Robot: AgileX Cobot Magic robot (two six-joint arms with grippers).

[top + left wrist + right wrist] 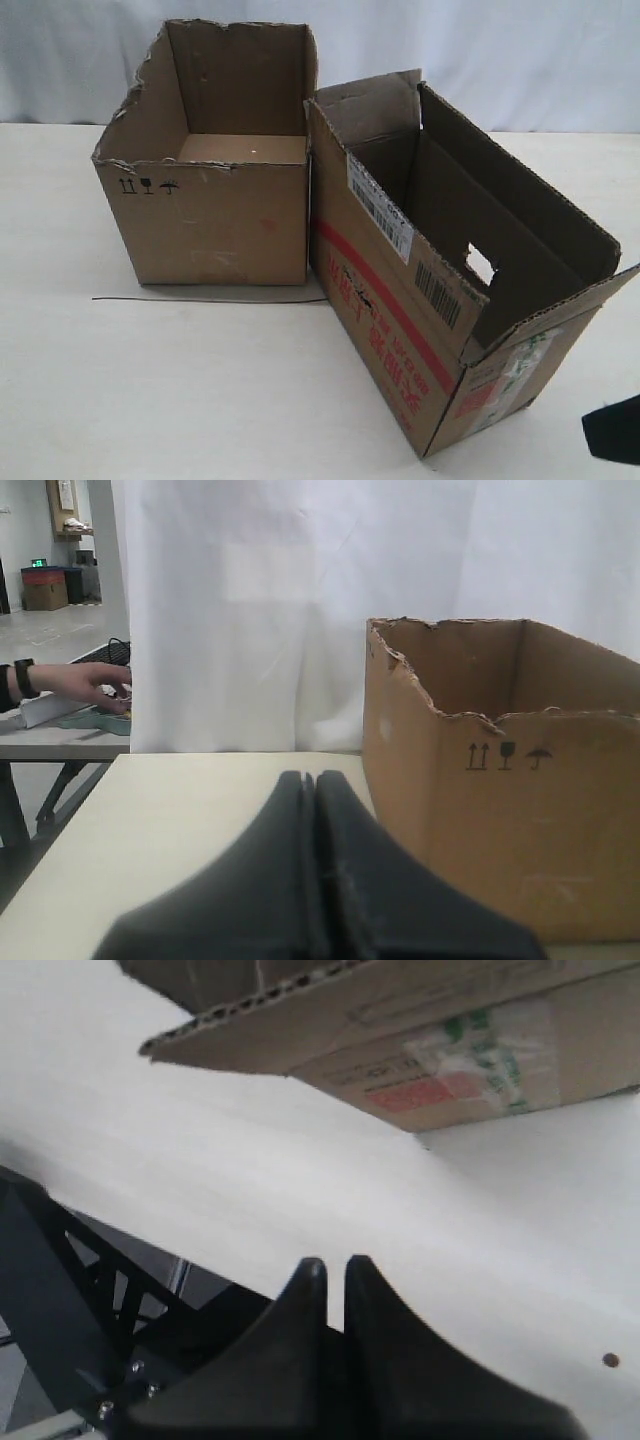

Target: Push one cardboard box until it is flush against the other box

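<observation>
The narrow box (430, 290) stands open-topped on the right of the tabletop (200, 400), skewed. Its far left corner meets the right wall of the plain box (210, 200), and its long red-striped side angles away from there towards the camera, so the two are not flush. Barcode labels (385, 215) sit along that side's upper edge, and a hand-hole (480, 265) shows in the opposite wall. The plain box is to the left, square to the view, with a ragged rim and three small black symbols (148, 186) near its top left corner. A thin dark line (200, 299) lies on the tabletop just in front of it; it may be a wire.

The left gripper (311, 776) has its fingers pressed together and holds nothing. The plain box is just beside it, apart from it. A person's hand (90, 685) rests on another table far behind.

The right gripper (334, 1263) is also pressed together and empty, above bare tabletop. The taped, red-stickered end of the narrow box lies ahead of it, not touching. A dark shape (612, 430) at the exterior view's lower right edge is probably that arm, near the box's end
</observation>
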